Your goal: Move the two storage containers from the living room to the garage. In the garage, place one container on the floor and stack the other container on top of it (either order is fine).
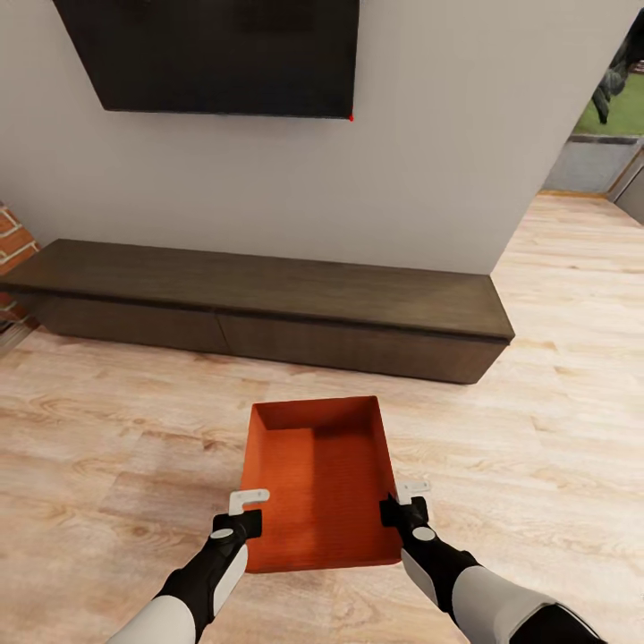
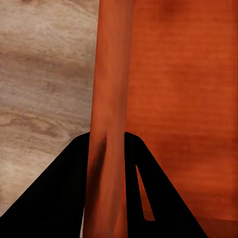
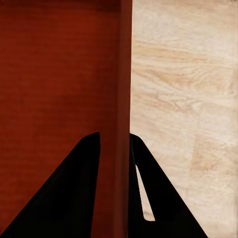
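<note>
Over the living room planks, 1 orange bin held by 2 claws

Both claws are pinched shut on the storage container (image 1: 320, 483): the left claw (image 1: 248, 512) on its left wall, the right claw (image 1: 402, 504) on its right wall, each wall sitting between the fingers, close to the near end. The bin hangs over the wood floor (image 1: 537, 429), in front of the low dark bench (image 1: 268, 300). My take: keep both claws level and moving together, or the thin walls could slip or twist on the drive to the garage.
</note>
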You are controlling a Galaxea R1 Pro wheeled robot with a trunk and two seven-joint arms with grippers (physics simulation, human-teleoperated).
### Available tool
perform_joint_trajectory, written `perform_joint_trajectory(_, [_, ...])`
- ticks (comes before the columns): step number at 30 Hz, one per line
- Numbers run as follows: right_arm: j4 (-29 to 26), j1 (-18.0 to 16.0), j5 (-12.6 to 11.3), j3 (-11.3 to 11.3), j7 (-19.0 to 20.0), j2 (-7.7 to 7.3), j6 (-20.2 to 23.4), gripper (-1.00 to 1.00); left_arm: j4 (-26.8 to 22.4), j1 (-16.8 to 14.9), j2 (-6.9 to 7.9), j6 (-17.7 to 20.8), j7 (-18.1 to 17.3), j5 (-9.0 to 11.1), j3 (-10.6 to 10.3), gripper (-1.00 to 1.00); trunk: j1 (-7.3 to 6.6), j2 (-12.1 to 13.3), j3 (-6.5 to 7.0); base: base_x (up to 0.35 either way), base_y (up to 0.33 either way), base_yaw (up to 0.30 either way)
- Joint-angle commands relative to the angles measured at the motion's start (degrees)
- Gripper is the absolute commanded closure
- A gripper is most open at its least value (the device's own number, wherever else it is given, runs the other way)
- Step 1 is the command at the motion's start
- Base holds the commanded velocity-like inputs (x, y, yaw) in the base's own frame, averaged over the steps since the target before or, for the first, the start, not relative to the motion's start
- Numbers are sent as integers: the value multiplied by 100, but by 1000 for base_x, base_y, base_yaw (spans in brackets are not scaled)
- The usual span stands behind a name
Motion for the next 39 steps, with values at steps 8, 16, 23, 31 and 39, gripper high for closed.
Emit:
perform_joint_trajectory(8, [-87, 13, -292, -267, 59, 0, 9, 100, -15, 6, 152, 37, 171, -2, 21, 100, -177, 321, 140, 0, 0, 0])
perform_joint_trajectory(16, [-90, 14, -292, -267, 74, 1, 14, 100, -17, 6, 149, 40, 175, -2, 27, 100, -352, 642, 284, 0, 0, 0])
perform_joint_trajectory(23, [-95, 14, -292, -267, 74, 0, 15, 100, -36, 6, 148, 40, 175, -2, 30, 100, -506, 922, 410, 0, 0, 0])
perform_joint_trajectory(31, [-95, 14, -292, -267, 79, 1, 15, 100, -83, 6, 148, 40, 177, -7, 30, 100, -682, 1243, 553, 0, 0, 0])
perform_joint_trajectory(39, [-95, 14, -292, -267, 78, -7, 15, 100, -112, 6, 145, 40, 319, -15, 31, 100, -748, 1364, 607, 0, 0, 0])
